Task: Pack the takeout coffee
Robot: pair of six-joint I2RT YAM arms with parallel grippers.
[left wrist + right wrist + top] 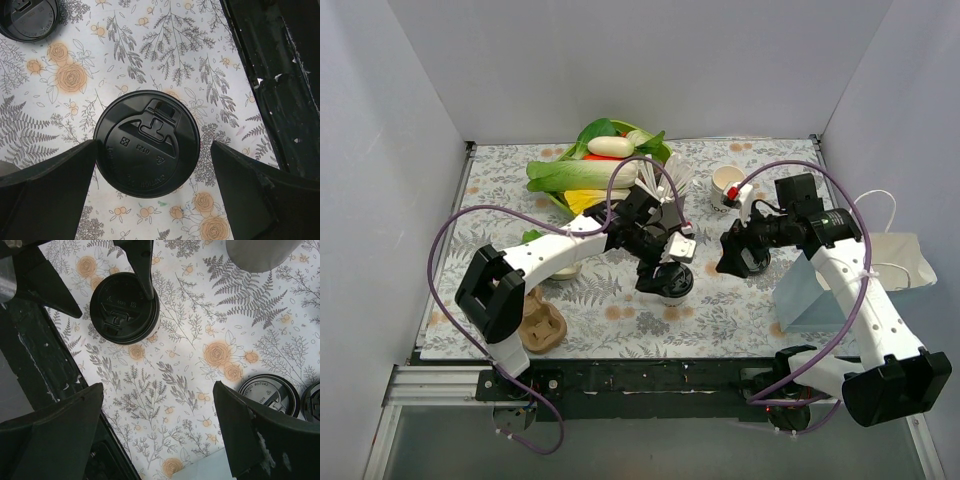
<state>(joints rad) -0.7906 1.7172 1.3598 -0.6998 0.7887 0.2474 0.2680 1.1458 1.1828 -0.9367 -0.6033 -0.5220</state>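
Top external: takeout coffee point(667, 281), lidded, stands mid-desk point(610, 312) beneath left end effector point(665, 264). Paper bag point(810, 300) lies right, likely the destination.
Left wrist: fingers point(50, 190) spread either side of black lid point(146, 150), released, apparently lined up to clasp.
Right wrist: right end effector point(158, 390) spread, empty, over bare desk, clear of the coffee.

Bare tablecloth point(165, 45) rings the lidded cup point(146, 142) (two loose lids sit well apart).
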